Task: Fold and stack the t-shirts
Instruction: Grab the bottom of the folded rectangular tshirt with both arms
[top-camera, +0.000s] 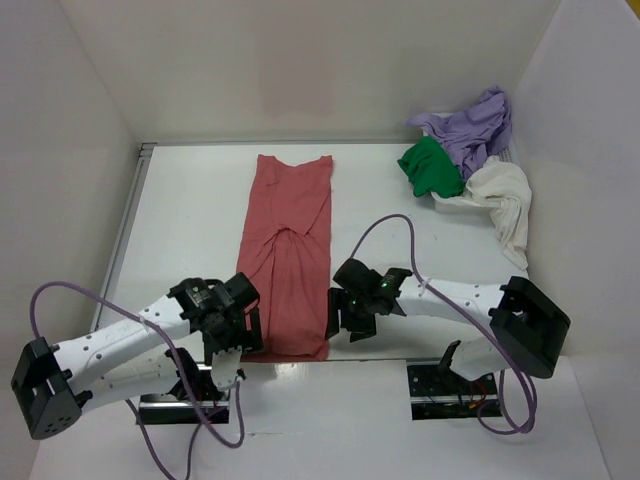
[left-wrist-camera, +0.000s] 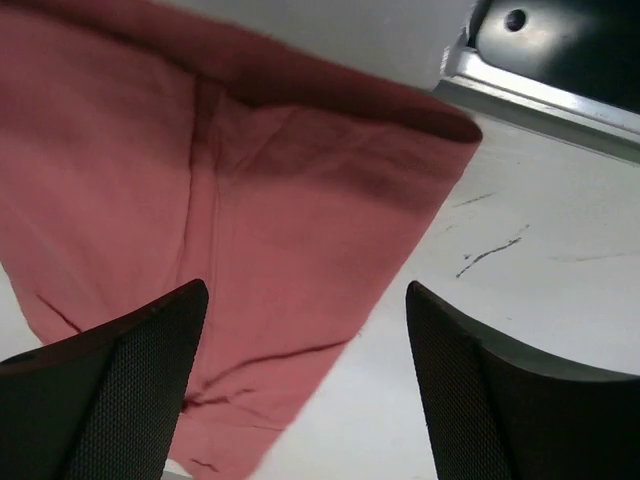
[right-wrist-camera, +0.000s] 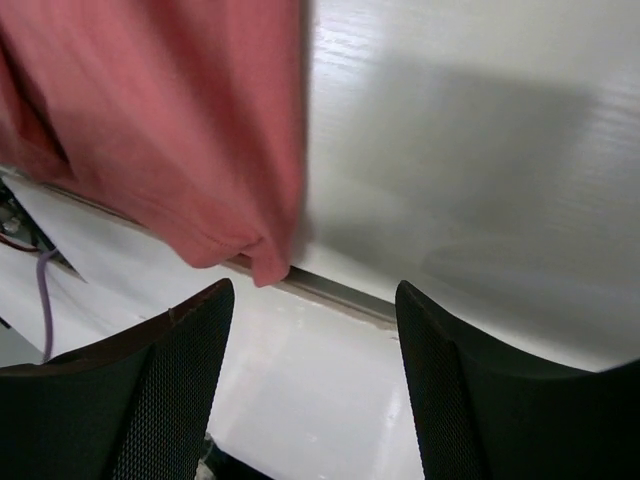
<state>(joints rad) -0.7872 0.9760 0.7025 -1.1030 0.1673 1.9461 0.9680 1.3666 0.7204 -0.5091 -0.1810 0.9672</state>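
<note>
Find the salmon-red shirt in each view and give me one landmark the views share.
Top external: the salmon-red shirt lies as a long strip mid-table.
Left wrist: it fills the left and centre.
Right wrist: it is in the upper left, with one corner reaching the table's edge.
Shared landmark: the metal strip along the table's near edge.

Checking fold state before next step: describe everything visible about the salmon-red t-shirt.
The salmon-red t-shirt is soft matte cloth, folded lengthwise into a narrow strip, flaps wrinkled mid-length. It lies flat on the white table, running away from the arms, near hem at the table's edge. The open left gripper and right gripper flank its near corners; neither grips it.
</note>
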